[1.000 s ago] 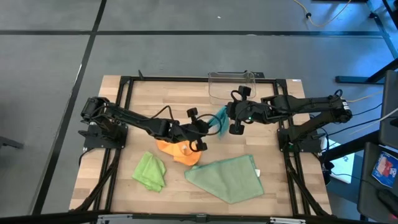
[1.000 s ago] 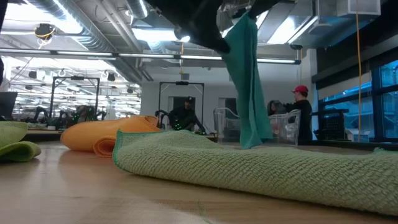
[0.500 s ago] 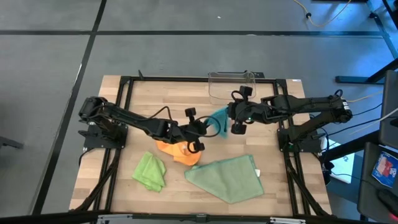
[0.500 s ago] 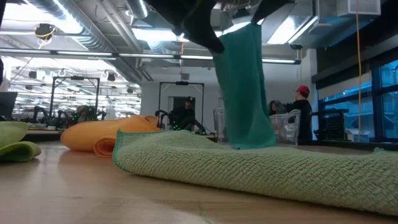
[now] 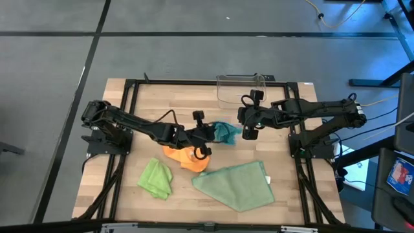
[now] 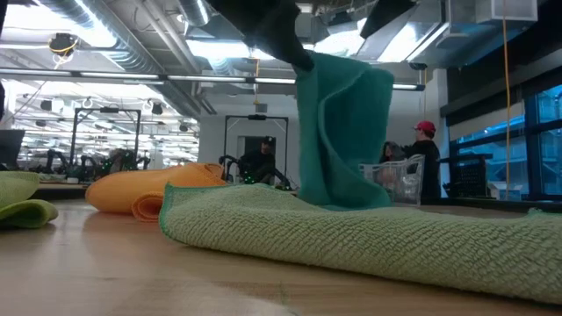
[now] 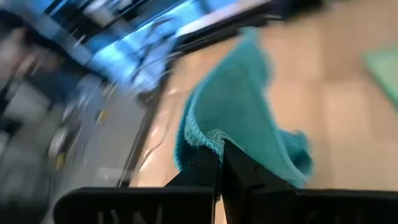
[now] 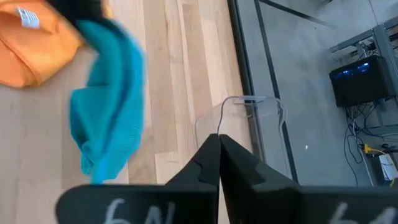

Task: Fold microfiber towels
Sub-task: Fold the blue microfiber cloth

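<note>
The teal towel (image 5: 226, 132) hangs from my left gripper (image 5: 210, 134) near the table's middle. In the low view the teal towel (image 6: 344, 132) droops with a fold, its lower end down behind the sage towel (image 6: 351, 237). My right gripper (image 5: 248, 129) is shut and empty, just right of the teal towel (image 8: 106, 124). The orange towel (image 5: 184, 157) lies bunched under my left arm. The lime towel (image 5: 157, 178) lies crumpled at the near left. The sage towel (image 5: 236, 184) lies spread at the near right. My left gripper pinches the teal towel's upper edge (image 7: 208, 134) between its two shut fingers. The towel hangs slack below and beyond the fingers. Its lower end is down at the table top, behind the sage towel.
A clear plastic bin (image 5: 240, 87) stands at the table's far edge, just beyond my right gripper. People stand in the room behind the table (image 6: 426, 167). Bare wood shows at the far left of the table (image 5: 162, 97).
The teal towel has come down and spread wider. It hung narrow and high a second ago, and it now droops with a fold and stands apart from my right gripper. My left gripper has stayed at about the same height.
</note>
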`<act>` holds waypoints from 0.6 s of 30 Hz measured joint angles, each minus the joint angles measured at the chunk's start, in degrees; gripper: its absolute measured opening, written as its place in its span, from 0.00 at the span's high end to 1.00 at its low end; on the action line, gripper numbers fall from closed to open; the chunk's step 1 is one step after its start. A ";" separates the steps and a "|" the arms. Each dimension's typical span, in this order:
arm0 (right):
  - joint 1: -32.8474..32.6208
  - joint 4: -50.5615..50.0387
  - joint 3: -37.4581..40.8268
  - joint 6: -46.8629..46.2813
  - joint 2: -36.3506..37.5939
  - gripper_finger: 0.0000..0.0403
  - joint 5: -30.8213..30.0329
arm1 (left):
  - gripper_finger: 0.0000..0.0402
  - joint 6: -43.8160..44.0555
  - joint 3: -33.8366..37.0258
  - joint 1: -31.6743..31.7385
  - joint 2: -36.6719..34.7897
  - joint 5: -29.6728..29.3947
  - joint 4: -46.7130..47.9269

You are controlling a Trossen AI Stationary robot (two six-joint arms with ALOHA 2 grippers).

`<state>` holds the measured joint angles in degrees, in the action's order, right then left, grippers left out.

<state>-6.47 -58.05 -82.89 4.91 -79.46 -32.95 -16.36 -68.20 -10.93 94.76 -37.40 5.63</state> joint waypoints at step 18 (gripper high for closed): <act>1.09 -7.03 -0.07 -4.70 0.00 0.97 0.31 | 0.90 14.89 0.00 -2.13 -9.74 -0.74 10.57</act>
<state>-5.39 -65.08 -82.96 0.21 -79.46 -32.64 -1.47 -68.20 -13.06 85.02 -38.13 16.20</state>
